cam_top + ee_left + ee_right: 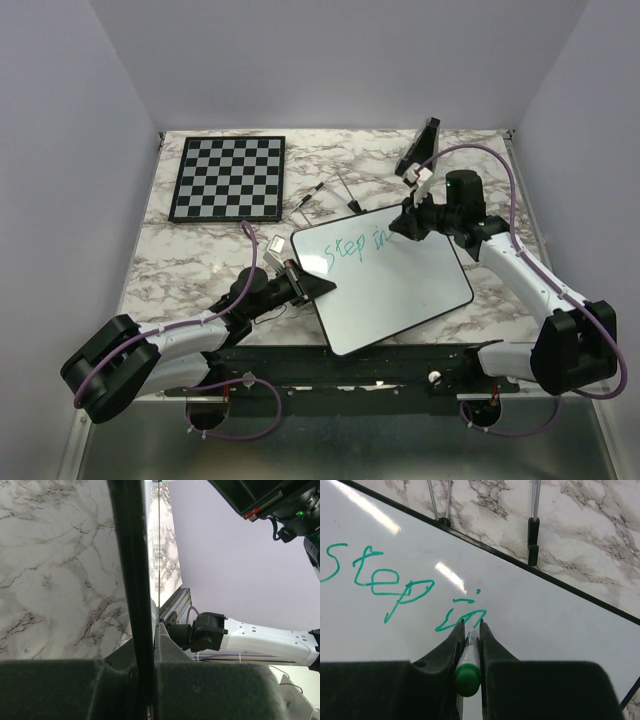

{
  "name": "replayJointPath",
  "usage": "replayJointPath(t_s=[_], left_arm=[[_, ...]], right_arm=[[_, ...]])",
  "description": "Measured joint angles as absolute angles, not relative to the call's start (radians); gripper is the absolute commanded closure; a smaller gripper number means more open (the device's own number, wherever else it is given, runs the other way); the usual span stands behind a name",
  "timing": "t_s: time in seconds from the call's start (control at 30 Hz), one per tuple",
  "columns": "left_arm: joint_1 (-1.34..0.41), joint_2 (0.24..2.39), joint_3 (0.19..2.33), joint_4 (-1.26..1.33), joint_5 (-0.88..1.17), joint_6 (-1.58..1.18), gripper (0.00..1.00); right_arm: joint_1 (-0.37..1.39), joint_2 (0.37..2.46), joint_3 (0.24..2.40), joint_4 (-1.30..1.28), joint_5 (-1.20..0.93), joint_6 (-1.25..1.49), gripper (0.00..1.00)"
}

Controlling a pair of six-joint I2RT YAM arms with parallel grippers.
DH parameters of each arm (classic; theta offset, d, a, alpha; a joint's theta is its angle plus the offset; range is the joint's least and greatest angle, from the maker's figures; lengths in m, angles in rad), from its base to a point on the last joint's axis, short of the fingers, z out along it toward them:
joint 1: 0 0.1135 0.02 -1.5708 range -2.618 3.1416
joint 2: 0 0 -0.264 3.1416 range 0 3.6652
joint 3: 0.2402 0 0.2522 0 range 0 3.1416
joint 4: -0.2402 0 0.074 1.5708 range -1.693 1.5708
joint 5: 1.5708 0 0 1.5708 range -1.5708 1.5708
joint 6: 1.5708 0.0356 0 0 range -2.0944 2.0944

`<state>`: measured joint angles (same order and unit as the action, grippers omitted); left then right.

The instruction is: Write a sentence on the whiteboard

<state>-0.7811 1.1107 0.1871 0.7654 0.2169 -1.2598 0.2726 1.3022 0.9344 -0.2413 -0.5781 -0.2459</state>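
Rail (350, 362), whiteboard (400, 290), marbled table (190, 270), lilac walls (350, 60)

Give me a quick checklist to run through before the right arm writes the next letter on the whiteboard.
1. Grip on the marker by the right gripper: ok.
2. Tip contact with the whiteboard: cannot tell, fingers hide it.
3. Hold of the left gripper on the board's edge: ok.
4. Blank space right of "in": ok.
5. The sentence finished: not ok, only "Step in" written.
6. Loose pens off the board: ok.
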Motion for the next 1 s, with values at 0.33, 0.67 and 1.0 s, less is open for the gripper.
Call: replayJointPath(t_s=[0.33, 0.67, 1.0], left_arm=[[-0.781, 1.111, 0.186, 0.765, 0.217, -1.260, 1.00], [-0.781, 1.111, 0.186, 0.767, 0.217, -1.253, 1.00], [-0.781, 1.111, 0.183, 0.767, 0.216, -1.261, 1.00]], right_arm=[[0.265, 1.267, 0.910, -0.291, -0.593, -0.281, 0.99], [0.253, 1.305, 0.983, -0.263, -0.592, -0.246, 0.99], [0.253, 1.365, 0.989, -0.248, -0.591, -0.225, 0.99]])
